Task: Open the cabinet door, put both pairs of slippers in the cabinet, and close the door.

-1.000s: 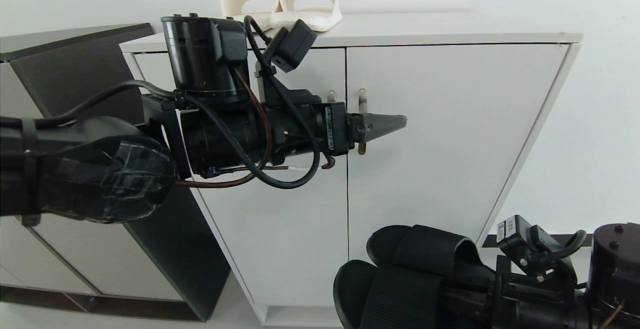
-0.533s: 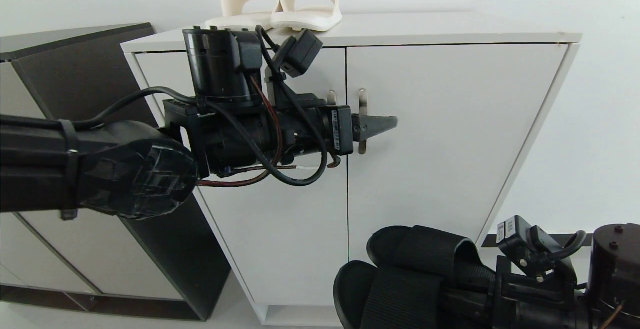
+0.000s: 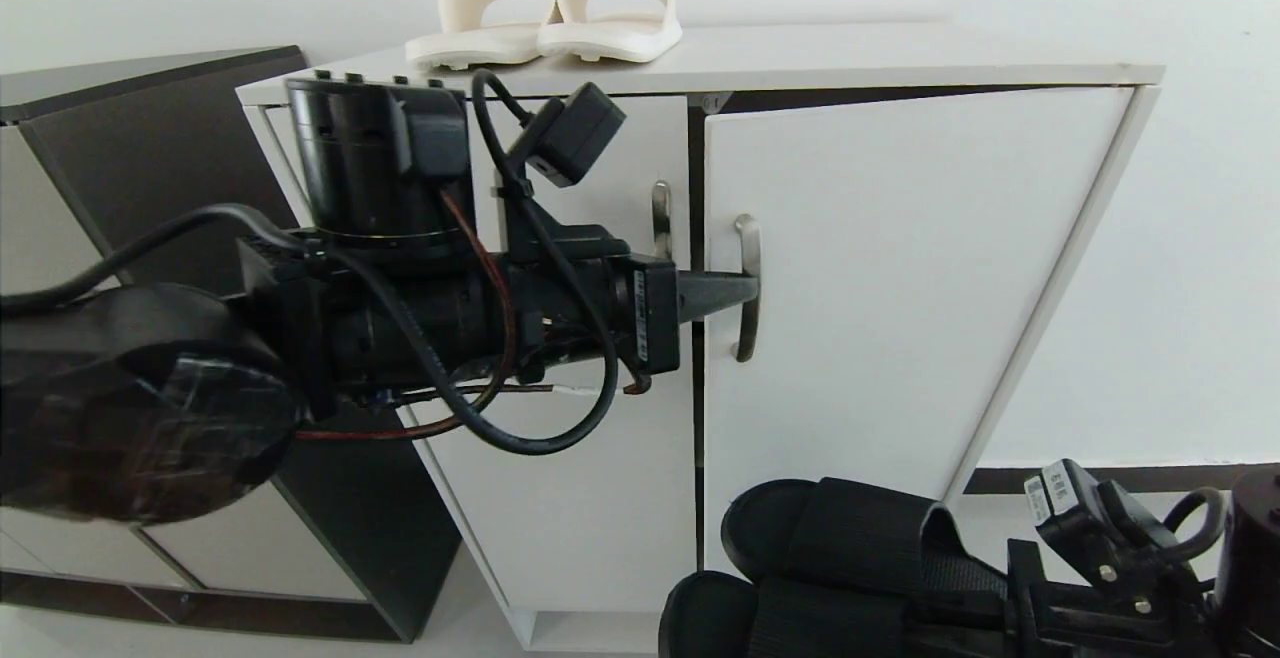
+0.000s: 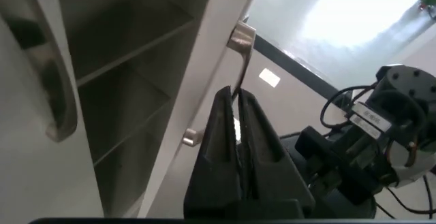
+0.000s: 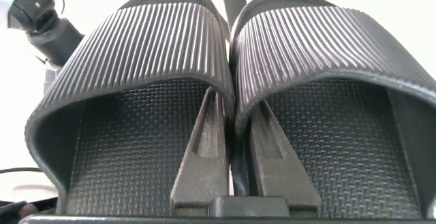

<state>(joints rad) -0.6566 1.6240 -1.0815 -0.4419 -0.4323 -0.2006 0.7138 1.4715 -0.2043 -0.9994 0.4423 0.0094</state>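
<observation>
The white cabinet [image 3: 900, 238] has its right door [image 3: 880, 268] ajar, with a dark gap along its hinge-free edge. My left gripper [image 3: 745, 288] [image 4: 237, 101] is shut on that door's metal handle [image 3: 747, 238] [image 4: 241, 40]. Shelves [image 4: 122, 60] show inside the cabinet. A cream pair of slippers [image 3: 550, 8] lies on the cabinet top at the left. Low at the front right, my right gripper [image 5: 235, 108] is shut on the black slippers [image 3: 830, 548] [image 5: 157, 67], its fingers [image 5: 204, 149] pinching the two inner walls together.
The left door stays shut, its handle [image 3: 660, 218] [image 4: 58, 81] beside the gap. A dark cabinet [image 3: 150, 128] stands against the white one's left side. A white wall runs behind, and pale floor [image 4: 354, 20] lies to the right.
My left gripper has drawn back toward me with the handle, and the right door has swung from shut to slightly open. The right arm with the black slippers has shifted a little, staying level.
</observation>
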